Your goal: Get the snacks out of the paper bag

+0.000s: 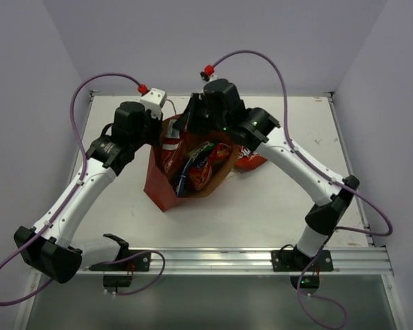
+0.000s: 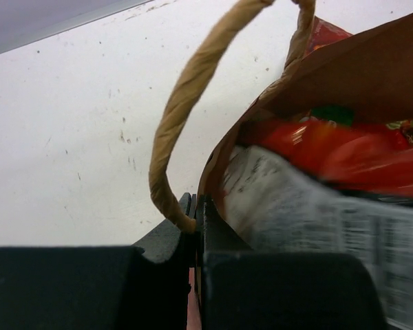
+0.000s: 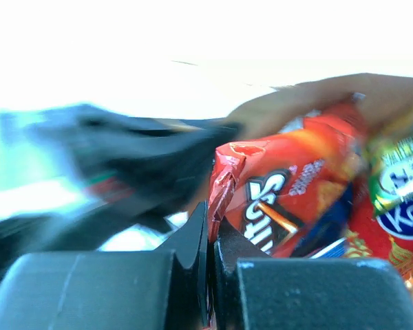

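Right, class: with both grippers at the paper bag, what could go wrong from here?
1. The right gripper pinches only the crimped edge of the orange chip bag, so it may slip free on lifting.
2. The left gripper holds just the thin rim of the paper bag. The rim could tear, or the bag could tip, if the tightly packed snacks drag.

Bright light, soft wrist views.
Right wrist background blows out white with motion blur; left wrist's nearest snack bag [image 2: 316,227] smears.
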`<state>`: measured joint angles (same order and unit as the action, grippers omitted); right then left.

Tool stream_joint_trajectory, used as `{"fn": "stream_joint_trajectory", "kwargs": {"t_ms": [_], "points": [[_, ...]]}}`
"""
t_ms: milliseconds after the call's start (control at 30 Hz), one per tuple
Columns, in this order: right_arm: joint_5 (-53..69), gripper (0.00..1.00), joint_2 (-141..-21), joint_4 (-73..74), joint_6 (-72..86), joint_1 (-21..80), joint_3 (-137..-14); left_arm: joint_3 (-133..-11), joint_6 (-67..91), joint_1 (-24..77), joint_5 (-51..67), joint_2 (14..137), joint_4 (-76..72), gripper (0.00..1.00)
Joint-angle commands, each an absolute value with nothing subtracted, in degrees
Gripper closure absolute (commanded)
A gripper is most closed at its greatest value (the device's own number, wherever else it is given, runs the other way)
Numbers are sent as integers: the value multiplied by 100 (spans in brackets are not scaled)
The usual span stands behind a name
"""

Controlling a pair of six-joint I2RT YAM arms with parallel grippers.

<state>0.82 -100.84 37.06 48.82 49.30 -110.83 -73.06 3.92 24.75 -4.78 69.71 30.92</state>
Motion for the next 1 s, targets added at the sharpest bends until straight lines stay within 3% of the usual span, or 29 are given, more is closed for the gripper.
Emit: {"fn": "stream_joint_trajectory", "kwargs": {"t_ms": [0,300,600,800,967], "points": [[9,100,-9256,3524,4536,4852,-11733,-7374,483,2435,-685,6706,2672,100],[-193,100,-7947,3533,4262,4202,-11848,-7383,466,2435,-852,6724,2707,100],[-493,100,-6742,3568,4166,2366,-10399,-7392,439,2435,-879,6785,2716,100],[226,100,-7171,3428,4263,942,-9625,-7409,457,2435,-844,6838,2768,100],[764,100,-8768,2910,4289,273,-10121,-7418,466,2426,-861,6882,2812,100]]}}
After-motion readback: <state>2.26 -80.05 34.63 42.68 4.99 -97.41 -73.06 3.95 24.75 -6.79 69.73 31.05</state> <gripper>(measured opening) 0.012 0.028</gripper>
